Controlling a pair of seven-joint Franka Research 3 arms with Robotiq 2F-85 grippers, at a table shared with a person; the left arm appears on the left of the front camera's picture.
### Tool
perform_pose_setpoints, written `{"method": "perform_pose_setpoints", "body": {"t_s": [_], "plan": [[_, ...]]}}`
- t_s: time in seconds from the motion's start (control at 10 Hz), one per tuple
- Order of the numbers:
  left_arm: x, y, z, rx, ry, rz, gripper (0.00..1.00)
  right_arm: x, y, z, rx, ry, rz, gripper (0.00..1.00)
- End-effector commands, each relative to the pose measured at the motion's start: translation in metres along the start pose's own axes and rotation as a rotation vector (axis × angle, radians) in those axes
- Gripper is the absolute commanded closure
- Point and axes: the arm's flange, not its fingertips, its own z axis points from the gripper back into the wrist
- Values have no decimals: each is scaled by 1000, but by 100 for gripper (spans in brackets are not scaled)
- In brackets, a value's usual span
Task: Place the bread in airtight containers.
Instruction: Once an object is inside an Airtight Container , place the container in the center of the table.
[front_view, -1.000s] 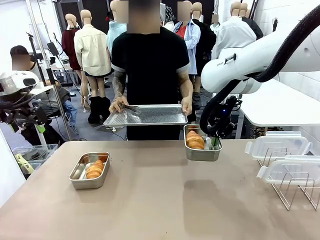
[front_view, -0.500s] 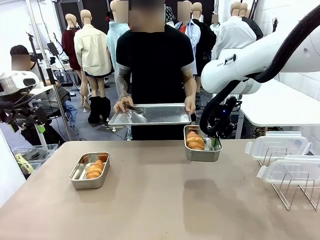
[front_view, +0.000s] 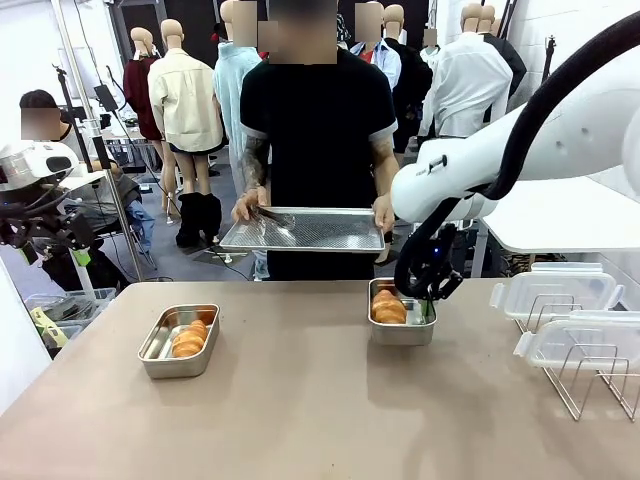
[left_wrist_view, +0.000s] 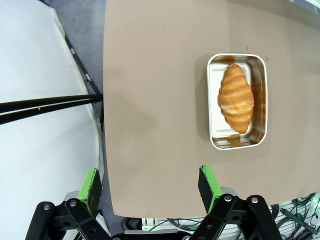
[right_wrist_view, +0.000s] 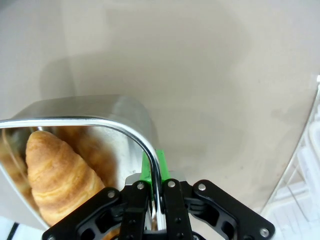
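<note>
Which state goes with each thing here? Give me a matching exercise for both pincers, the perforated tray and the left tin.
1. left pincer
2. right pincer
3. perforated tray
4. left tin

a. on the table, roll inside
b. shut on the wall of the right tin
c. open
d. held by the person

Pairs: 1-c, 2-b, 3-d, 4-a.

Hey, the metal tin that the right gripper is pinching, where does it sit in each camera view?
Front view: the held tin is right of centre, near the far edge of the table, with the right gripper on its right rim.
Left wrist view: the tin at upper right is the other tin.
Right wrist view: lower left, rim pinched between the fingers.
Shared landmark: the croissant roll inside it.
</note>
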Motion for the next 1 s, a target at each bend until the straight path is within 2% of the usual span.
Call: {"method": "perform_pose_setpoints", "body": {"t_s": [0.0,0.3,0.9], "plan": [[-1,1,1,26,-4,16,0,16,6,-3,-11,-20,-2,100],[-1,1,1,26,-4,16,0,21,2,-30,-30,3,23,100],[-1,1,1,26,-4,16,0,4,5,-60,-66,-87,64,100]]}}
